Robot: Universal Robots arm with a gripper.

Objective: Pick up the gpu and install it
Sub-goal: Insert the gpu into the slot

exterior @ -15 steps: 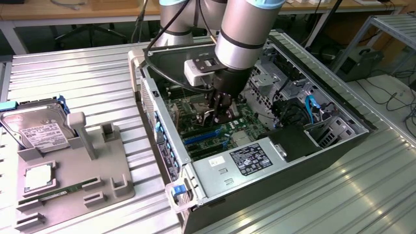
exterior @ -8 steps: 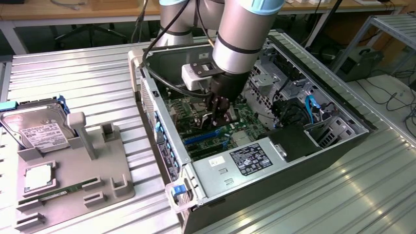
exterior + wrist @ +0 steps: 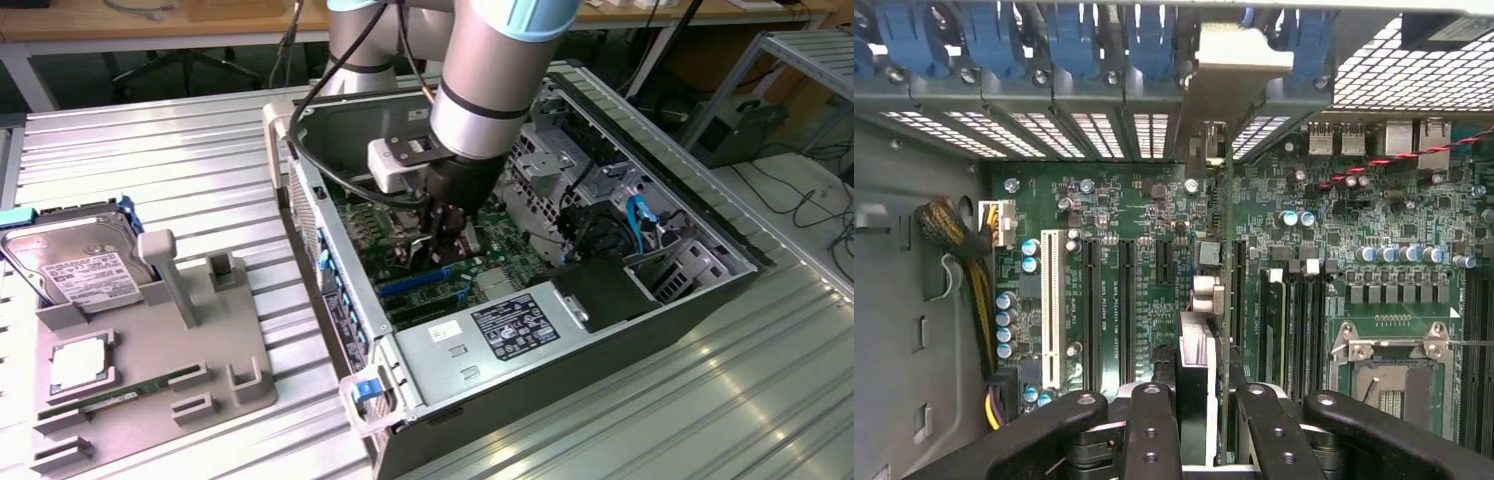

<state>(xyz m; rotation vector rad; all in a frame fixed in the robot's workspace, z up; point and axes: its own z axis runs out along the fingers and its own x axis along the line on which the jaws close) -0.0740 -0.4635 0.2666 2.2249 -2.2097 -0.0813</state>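
My gripper (image 3: 445, 222) is down inside the open computer case (image 3: 694, 290), over the green motherboard (image 3: 1144, 210). It is shut on the gpu (image 3: 1199, 370), a thin dark card that I see edge-on in the wrist view between the black fingers (image 3: 1152, 425). The card runs from the fingers toward the case's rear wall, and its silver bracket (image 3: 1242, 50) is still short of the row of blue slot clips. It stands in line with the black expansion slots. I cannot tell whether its lower edge touches a slot. In the exterior view the gpu (image 3: 454, 250) is a dark shape under the gripper.
At the exterior view's left, a grey fixture plate (image 3: 160, 370) carries a hard drive (image 3: 80, 265), a processor (image 3: 78, 362) and a green RAM stick (image 3: 120, 392). Inside the case are the power supply (image 3: 514, 325), drive cages (image 3: 574, 170) and loose cables (image 3: 627, 225).
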